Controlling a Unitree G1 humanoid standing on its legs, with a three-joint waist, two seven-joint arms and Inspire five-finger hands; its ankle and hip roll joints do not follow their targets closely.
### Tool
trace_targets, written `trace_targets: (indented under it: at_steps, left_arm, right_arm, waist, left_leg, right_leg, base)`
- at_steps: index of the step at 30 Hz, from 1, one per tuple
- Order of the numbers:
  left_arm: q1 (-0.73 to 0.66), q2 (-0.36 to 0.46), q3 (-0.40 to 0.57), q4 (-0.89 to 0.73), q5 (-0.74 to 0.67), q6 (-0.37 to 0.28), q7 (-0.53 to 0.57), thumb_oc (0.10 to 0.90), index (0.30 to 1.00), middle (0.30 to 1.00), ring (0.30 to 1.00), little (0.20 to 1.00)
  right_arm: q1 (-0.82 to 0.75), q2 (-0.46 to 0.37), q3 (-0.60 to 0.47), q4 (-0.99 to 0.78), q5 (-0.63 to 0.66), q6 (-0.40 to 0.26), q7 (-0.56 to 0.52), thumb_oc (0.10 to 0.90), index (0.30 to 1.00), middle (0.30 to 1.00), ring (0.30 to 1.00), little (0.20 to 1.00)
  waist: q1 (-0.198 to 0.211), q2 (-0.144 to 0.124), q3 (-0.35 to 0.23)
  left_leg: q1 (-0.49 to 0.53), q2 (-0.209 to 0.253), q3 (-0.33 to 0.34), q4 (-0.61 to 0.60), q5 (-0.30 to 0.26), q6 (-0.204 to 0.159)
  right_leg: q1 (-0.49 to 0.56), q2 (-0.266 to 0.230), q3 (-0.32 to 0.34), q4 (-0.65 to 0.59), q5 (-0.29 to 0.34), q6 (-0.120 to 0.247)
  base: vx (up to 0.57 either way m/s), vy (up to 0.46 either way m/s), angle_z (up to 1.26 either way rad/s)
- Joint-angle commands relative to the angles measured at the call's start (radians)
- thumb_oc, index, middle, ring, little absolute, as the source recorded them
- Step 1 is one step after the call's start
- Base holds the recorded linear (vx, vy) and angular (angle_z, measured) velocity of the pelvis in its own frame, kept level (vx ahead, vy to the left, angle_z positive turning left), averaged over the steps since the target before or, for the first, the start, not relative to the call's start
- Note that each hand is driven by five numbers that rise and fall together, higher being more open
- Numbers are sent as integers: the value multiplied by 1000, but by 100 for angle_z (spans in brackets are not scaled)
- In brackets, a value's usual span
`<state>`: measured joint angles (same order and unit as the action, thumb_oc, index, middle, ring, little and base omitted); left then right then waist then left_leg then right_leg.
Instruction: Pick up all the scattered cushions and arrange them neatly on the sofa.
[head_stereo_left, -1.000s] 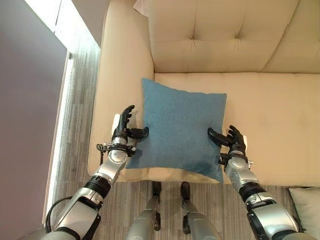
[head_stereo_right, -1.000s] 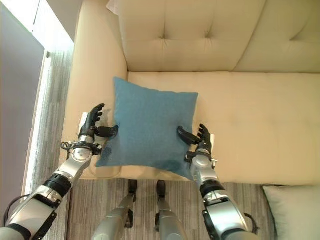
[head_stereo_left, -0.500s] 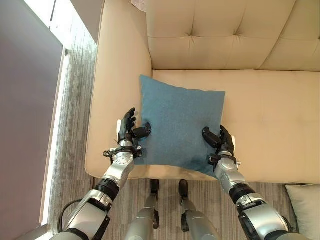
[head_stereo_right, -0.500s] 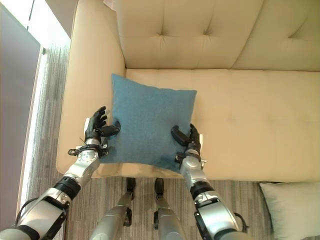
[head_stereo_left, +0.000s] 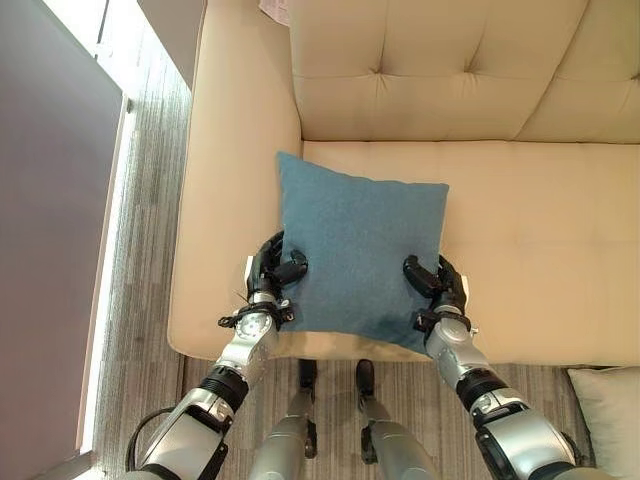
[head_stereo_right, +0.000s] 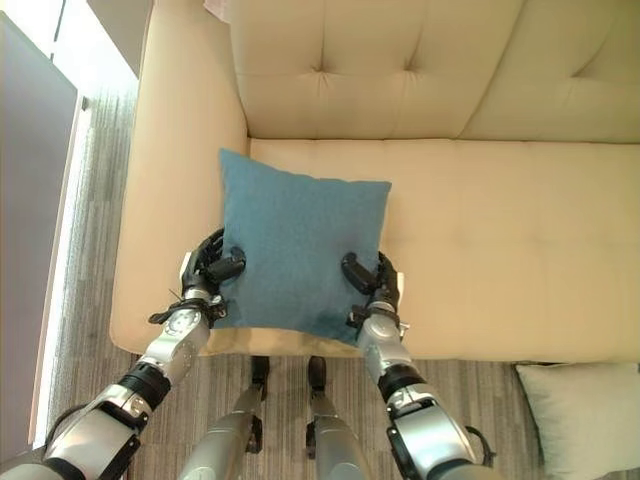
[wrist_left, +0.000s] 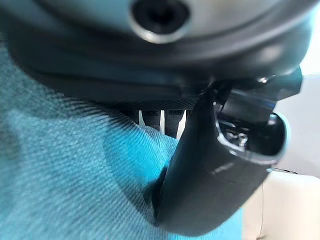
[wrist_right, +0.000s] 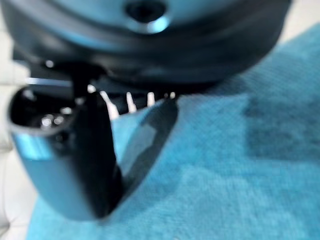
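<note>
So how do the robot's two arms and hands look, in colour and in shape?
Both arms are silver-grey metal, built of rounded segments with dark bands at the joints. Each ends in a black hand: the left hand and the right hand. A white patch shows beside each hand. Small dark wires stick out at the left wrist. In the wrist views the thumbs look glossy black.

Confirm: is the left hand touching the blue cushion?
Touching. The left wrist view shows the left hand with its thumb pressed into the blue cushion, denting the cloth.
</note>
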<state>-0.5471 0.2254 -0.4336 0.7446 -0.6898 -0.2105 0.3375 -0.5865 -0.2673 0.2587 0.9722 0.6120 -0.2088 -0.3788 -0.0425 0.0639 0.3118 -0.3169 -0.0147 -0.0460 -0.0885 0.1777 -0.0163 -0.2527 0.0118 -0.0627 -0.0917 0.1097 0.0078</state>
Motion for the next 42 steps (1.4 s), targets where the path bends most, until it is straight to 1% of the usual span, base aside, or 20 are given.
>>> trace_targets:
  at_steps: [1, 6, 9, 12, 16, 17, 18, 20, 22, 24, 27, 31, 33, 35, 36, 37, 38, 39, 41, 42]
  left_arm:
    - [-47, -117, -114, 3, 51, 4, -124, 400, 300, 300, 300, 300]
    - [-9, -116, -102, -20, 55, 12, -124, 400, 300, 300, 300, 300]
    - [43, -110, -77, -67, 47, 14, -121, 400, 300, 300, 300, 300]
    - [111, -103, -53, -137, 38, 17, -117, 400, 300, 300, 300, 300]
    - [208, -73, -29, -259, 54, 22, -122, 400, 300, 300, 300, 300]
    - [208, -73, -29, -259, 54, 22, -122, 400, 300, 300, 300, 300]
    - [266, -52, -14, -334, 67, 26, -129, 400, 300, 300, 300, 300]
    - [268, -51, -14, -335, 67, 26, -129, 400, 300, 300, 300, 300]
    - [307, -34, 2, -386, 79, 29, -138, 400, 300, 300, 300, 300]
    - [365, -5, 26, -468, 102, 28, -151, 400, 300, 300, 300, 300]
    - [421, 20, 52, -535, 113, 23, -169, 400, 300, 300, 300, 300]
    - [477, 33, 81, -601, 91, 13, -189, 400, 300, 300, 300, 300]
    - [501, 35, 93, -626, 82, 8, -194, 400, 300, 300, 300, 300]
    - [516, 34, 96, -650, 74, -4, -201, 400, 300, 300, 300, 300]
    - [522, 38, 98, -657, 76, -6, -206, 400, 300, 300, 300, 300]
    - [526, 43, 100, -662, 82, -9, -208, 400, 300, 300, 300, 300]
    - [526, 43, 100, -662, 82, -9, -208, 400, 300, 300, 300, 300]
    - [530, 54, 98, -672, 91, -13, -222, 400, 300, 300, 300, 300]
    - [536, 61, 94, -679, 94, -14, -227, 400, 300, 300, 300, 300]
    - [536, 65, 90, -679, 93, -16, -225, 400, 300, 300, 300, 300]
  right_arm:
    - [-18, 87, 76, -90, -11, -13, 78, 400, 300, 300, 300, 300]
    - [31, 82, 69, -148, -19, -12, 84, 400, 300, 300, 300, 300]
    - [87, 69, 55, -224, -40, -16, 83, 400, 300, 300, 300, 300]
    - [166, 56, 26, -329, -63, -22, 83, 400, 300, 300, 300, 300]
    - [283, 39, -15, -466, -90, -34, 99, 400, 300, 300, 300, 300]
    - [283, 39, -15, -466, -90, -34, 99, 400, 300, 300, 300, 300]
    - [354, 34, -36, -552, -100, -44, 119, 400, 300, 300, 300, 300]
    - [356, 34, -36, -553, -100, -43, 119, 400, 300, 300, 300, 300]
    - [406, 24, -44, -623, -119, -43, 135, 400, 300, 300, 300, 300]
    - [472, 13, -59, -718, -146, -48, 157, 400, 300, 300, 300, 300]
    - [527, -2, -73, -794, -169, -54, 178, 400, 300, 300, 300, 300]
    - [576, -23, -93, -879, -187, -66, 201, 400, 300, 300, 300, 300]
    - [591, -31, -100, -909, -196, -69, 206, 400, 300, 300, 300, 300]
    - [593, -36, -102, -933, -199, -74, 210, 400, 300, 300, 300, 300]
    - [594, -35, -105, -940, -195, -77, 216, 400, 300, 300, 300, 300]
    - [596, -38, -106, -944, -196, -78, 217, 400, 300, 300, 300, 300]
    - [596, -38, -106, -944, -196, -78, 217, 400, 300, 300, 300, 300]
    - [591, -45, -104, -957, -200, -77, 226, 400, 300, 300, 300, 300]
    - [586, -50, -98, -961, -207, -76, 233, 400, 300, 300, 300, 300]
    - [581, -50, -94, -960, -206, -75, 233, 400, 300, 300, 300, 300]
  waist:
    - [-1, -15, -30]
    - [-6, -9, -40]
    - [-9, -7, -51]
    - [-16, -5, -69]
    - [-24, -6, -101]
    - [-24, -6, -101]
    - [-29, -9, -124]
    - [-29, -9, -124]
    - [-33, -12, -137]
    - [-41, -12, -155]
    - [-43, -22, -166]
    - [-40, -47, -166]
    - [-35, -56, -164]
    - [-22, -64, -155]
    - [-17, -67, -155]
    - [-18, -68, -157]
    - [-18, -68, -157]
    - [-17, -67, -162]
    - [-14, -68, -166]
    - [-14, -69, -169]
  left_leg:
    - [28, -59, 6, 1, -113, -6]
    - [57, -56, 11, 1, -121, -4]
    - [84, -52, 16, 1, -130, -2]
    - [120, -49, 19, 1, -143, 1]
    - [175, -42, 22, 1, -161, 3]
    - [175, -42, 22, 1, -162, 3]
    - [208, -36, 23, 1, -173, 3]
    - [210, -36, 23, 1, -173, 3]
    - [235, -30, 22, 1, -180, 3]
    - [274, -17, 25, 1, -190, 2]
    - [306, -4, 31, 14, -196, 1]
    - [288, 4, 31, 124, -238, 1]
    - [275, -4, 8, 168, -254, 0]
    - [238, -52, -89, 211, -264, 0]
    - [227, -77, -133, 210, -265, 1]
    - [219, -91, -153, 212, -265, 2]
    - [219, -92, -153, 212, -265, 2]
    - [217, -110, -185, 202, -273, 12]
    - [219, -116, -195, 191, -268, 20]
    - [220, -115, -187, 182, -266, 23]
  right_leg:
    - [-16, -30, 44, 7, -41, 84]
    - [10, -28, 47, 6, -50, 81]
    - [36, -28, 49, 5, -60, 79]
    - [71, -29, 49, 4, -74, 77]
    - [124, -29, 48, 4, -93, 74]
    - [124, -29, 48, 4, -93, 74]
    - [159, -28, 45, 4, -105, 73]
    - [161, -28, 45, 4, -106, 72]
    - [182, -25, 47, 10, -117, 68]
    - [204, -18, 59, 41, -140, 58]
    - [227, -9, 72, 60, -156, 48]
    - [259, -2, 79, 51, -157, 37]
    - [265, 1, 85, 42, -149, 37]
    - [251, 1, 100, 42, -140, 39]
    - [242, 3, 108, 42, -132, 42]
    - [235, 3, 111, 44, -126, 45]
    - [235, 3, 111, 44, -126, 45]
    - [211, 10, 136, 51, -117, 52]
    - [194, 13, 158, 60, -109, 57]
    - [185, 12, 168, 63, -103, 64]
  base:
    - [-12, -1, -4]
    - [-1, -1, -3]
    - [13, -1, -1]
    - [54, -8, -2]
    - [51, -16, -2]
    - [58, -38, -5]
    - [43, -32, -3]
    - [26, -24, -7]
    - [28, -52, -8]
    - [39, -75, -7]
    - [12, -68, -10]
    - [-17, -77, -2]
    - [-33, -29, -2]
    - [-71, 10, -6]
    - [-57, 24, -18]
    - [-31, 15, -17]
    - [-35, 70, -25]
    - [-28, 91, -25]
    - [-33, 129, -46]
    - [-35, 147, -68]
